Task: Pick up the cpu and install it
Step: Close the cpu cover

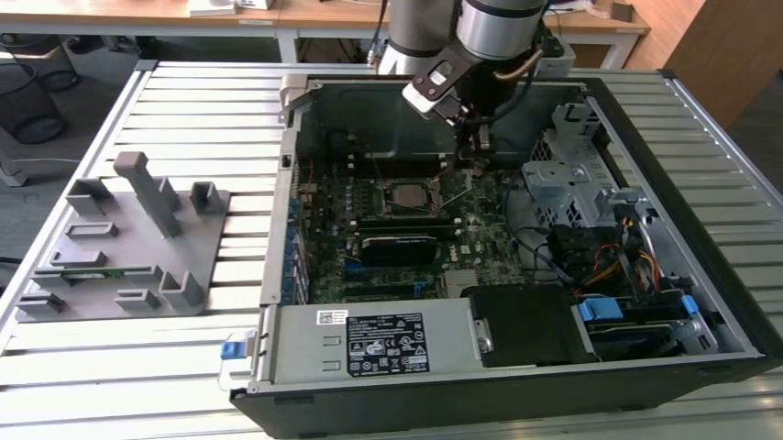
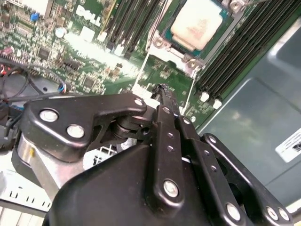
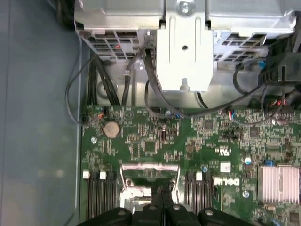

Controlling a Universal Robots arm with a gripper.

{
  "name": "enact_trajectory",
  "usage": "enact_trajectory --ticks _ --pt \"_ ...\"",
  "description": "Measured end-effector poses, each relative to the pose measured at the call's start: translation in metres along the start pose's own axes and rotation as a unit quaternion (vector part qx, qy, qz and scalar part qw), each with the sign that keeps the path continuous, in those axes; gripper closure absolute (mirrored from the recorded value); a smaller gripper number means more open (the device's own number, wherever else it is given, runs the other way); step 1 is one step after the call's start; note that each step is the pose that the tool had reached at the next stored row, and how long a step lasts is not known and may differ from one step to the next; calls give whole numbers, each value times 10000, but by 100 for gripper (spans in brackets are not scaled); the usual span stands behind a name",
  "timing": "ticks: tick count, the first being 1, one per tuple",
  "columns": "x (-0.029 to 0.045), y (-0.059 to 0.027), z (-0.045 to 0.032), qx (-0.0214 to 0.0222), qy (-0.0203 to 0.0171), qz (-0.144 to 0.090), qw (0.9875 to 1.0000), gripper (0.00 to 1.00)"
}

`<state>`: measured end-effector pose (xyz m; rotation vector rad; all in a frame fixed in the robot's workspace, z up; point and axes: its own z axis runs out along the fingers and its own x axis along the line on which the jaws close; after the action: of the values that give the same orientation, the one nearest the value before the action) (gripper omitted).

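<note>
Cpu lies seated inside the metal socket frame on the motherboard, jaws pinched together on nothing, just beside that frame; risk: a slip there could gouge the board or knock the chip askew.

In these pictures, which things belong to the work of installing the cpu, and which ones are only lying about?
Belongs to the job: flat square silver-topped cpu, seated in the metal socket frame; black gripper, shut, close beside it; green motherboard.
Just lying about: grey plastic fixture tray; narrow green memory stick on it; round silver coin battery.
</note>
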<state>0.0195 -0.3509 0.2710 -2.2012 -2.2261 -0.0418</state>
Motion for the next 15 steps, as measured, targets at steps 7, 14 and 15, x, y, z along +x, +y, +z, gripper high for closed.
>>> enact_trajectory --ticks 7,14,15 --pt "-1 130 2 1 0 0 10000 89" --pt "-3 210 22 3 0 -57 10000 89" --pt "-2 220 26 4 0 -74 10000 89"
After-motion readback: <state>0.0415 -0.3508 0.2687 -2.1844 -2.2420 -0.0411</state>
